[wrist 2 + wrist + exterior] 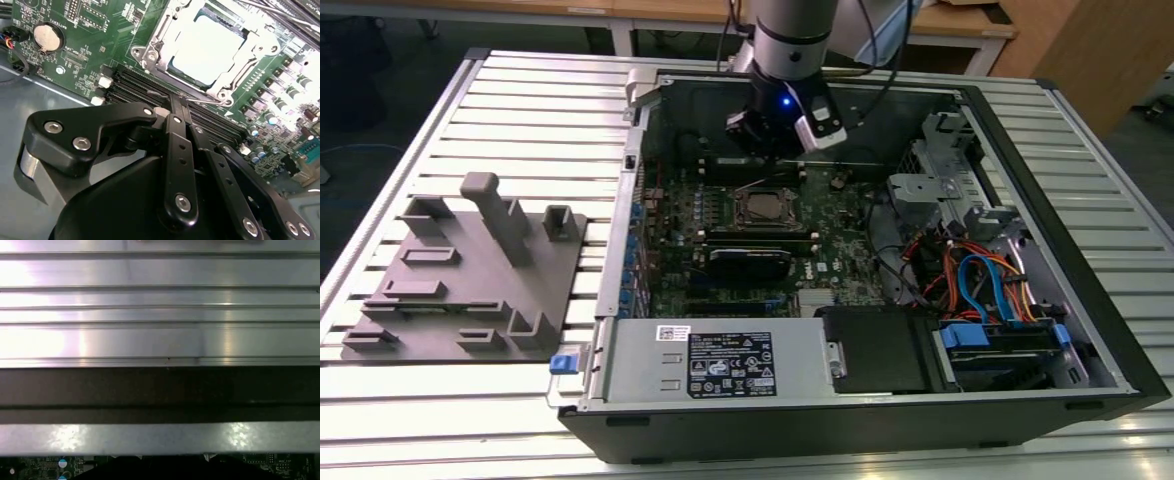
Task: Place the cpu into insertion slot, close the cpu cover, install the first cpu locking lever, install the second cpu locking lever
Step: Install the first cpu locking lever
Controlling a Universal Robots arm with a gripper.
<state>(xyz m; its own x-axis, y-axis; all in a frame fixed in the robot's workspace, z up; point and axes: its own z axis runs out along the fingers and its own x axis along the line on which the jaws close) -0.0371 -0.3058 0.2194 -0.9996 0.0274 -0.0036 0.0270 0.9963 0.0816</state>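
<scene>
While the computer case (1083, 262) lies open on the slatted tabletop (534, 95), its raised walls box the circuit board (670, 225) in on every side. In the exterior view the arm (794, 30) drops almost straight down through the far edge of the opening, and the tool (771, 150) hangs just beyond the insertion slot (742, 208), close above the board. The cpu (765, 206) sits in that slot. Open board lies around it. A power supply (720, 365) fills the near wall, and bundled cables (971, 280) crowd the exterior view's right. A grey fixture block (467, 290) rests on the tabletop outside the case, close beside it on the exterior view's left.

In the second wrist view the tool (179, 102) has its black fingers (174, 131) drawn together, their tips over the long black memory slots (132, 85) and right at a thin wire lever (206, 101). They may or may not be pinching that lever, I cannot tell. Just past it, the cpu cover (151, 49) lies flat around the bright cpu (207, 47). A coin battery (48, 36) sits well off to one side.

In the first wrist view, tabletop slats (160, 305) run beyond a dark case wall (160, 387) and a grey metal lip (160, 439).
</scene>
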